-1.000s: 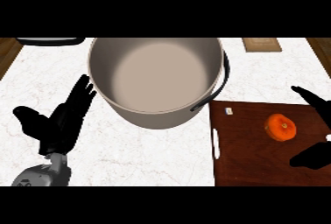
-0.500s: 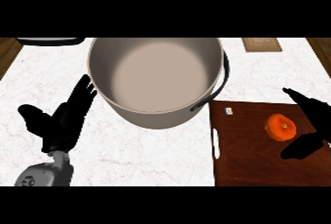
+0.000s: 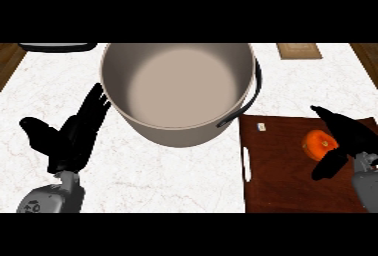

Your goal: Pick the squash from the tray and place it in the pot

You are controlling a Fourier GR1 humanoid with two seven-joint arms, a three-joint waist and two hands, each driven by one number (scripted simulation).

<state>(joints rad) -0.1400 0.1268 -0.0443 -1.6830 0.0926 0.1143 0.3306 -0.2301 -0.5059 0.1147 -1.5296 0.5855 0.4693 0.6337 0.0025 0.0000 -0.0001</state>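
Squash (image 3: 319, 143) sits on the tray (image 3: 280, 180), right of the pot (image 3: 177, 95), looks roundish, no clear long axis. My right hand (image 3: 345, 142) is just right of it, fingers spread and unclenched around it, not yet closed. My left hand (image 3: 70, 137) rests open left of the pot, far from the squash.

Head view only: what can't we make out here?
- Squash: right side hidden by the right hand; contact cannot be told.
- Tray: right part hidden by the right hand and forearm.
- Dark object and wooden object: cut off by the top edge.
- Small white mark on tray: too small to identify.
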